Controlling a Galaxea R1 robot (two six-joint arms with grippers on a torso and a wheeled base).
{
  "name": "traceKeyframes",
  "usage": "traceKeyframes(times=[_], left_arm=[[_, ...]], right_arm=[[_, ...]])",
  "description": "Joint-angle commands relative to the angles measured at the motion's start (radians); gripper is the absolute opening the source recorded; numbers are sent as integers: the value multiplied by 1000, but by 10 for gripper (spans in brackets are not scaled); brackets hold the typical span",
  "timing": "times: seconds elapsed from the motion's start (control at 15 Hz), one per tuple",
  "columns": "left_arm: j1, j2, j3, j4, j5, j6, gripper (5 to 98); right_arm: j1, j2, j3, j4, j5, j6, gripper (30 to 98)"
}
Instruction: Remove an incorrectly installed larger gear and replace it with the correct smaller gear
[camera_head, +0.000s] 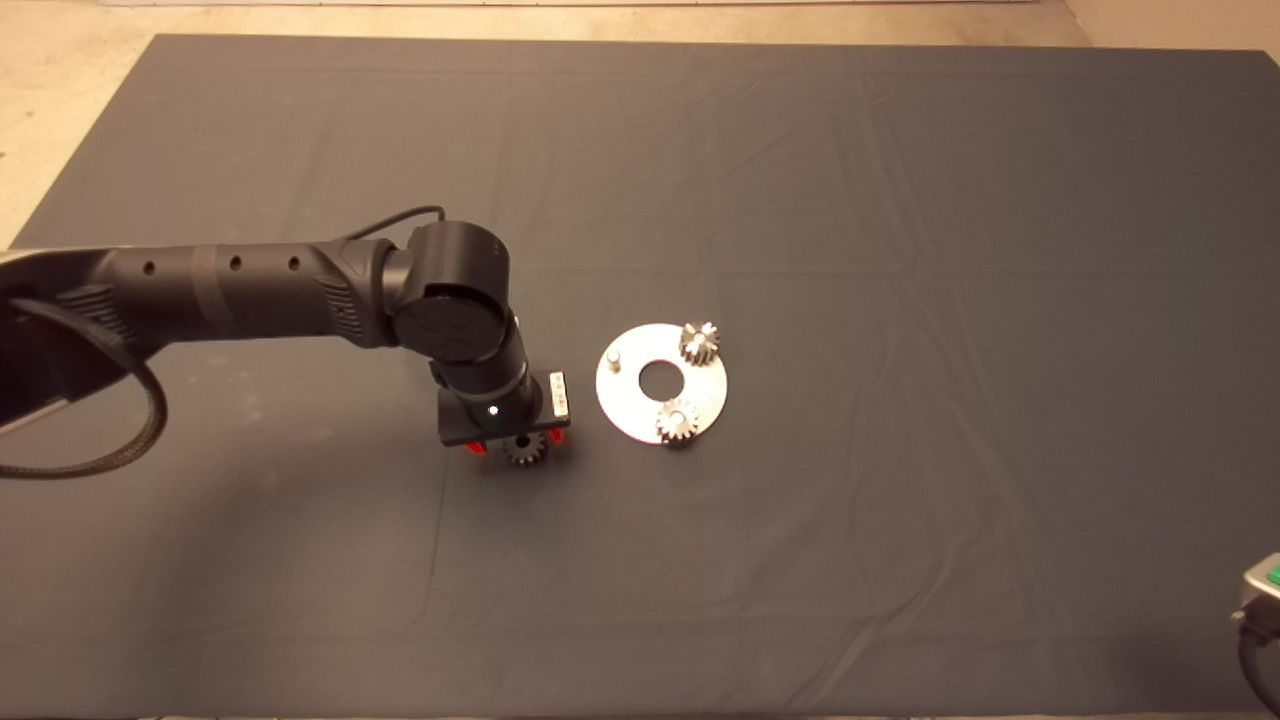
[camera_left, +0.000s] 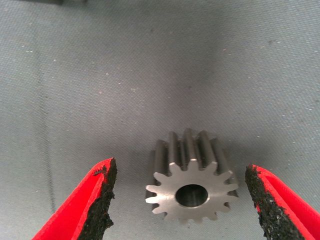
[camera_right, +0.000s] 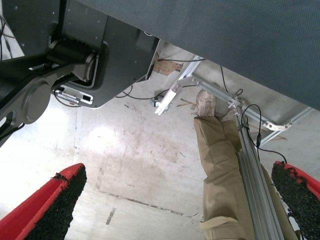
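A plain dark grey cloth covers a table above a pale beige floor (camera_head: 60, 100), and the left arm (camera_head: 300, 290) over it is matt black, with red fingers (camera_left: 90, 200) faced in rough black pads. The gear (camera_left: 192, 187) between those fingers is grey steel with a dark centre hole, while the round plate (camera_head: 700, 390) at its 3 o'clock is bright silver and carries two silvery gears (camera_head: 699, 342). A person's trouser leg (camera_right: 220, 170) is khaki.
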Motion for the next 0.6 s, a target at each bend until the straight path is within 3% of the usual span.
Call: traceKeyframes(times=[0.0, 0.53], left_arm=[[-5, -2, -4, 6, 39, -1, 630], [-5, -4, -19, 0, 45, 5, 498]], right_arm=[[5, -8, 3, -36, -125, -3, 977], [5, 2, 3, -37, -125, -3, 977]])
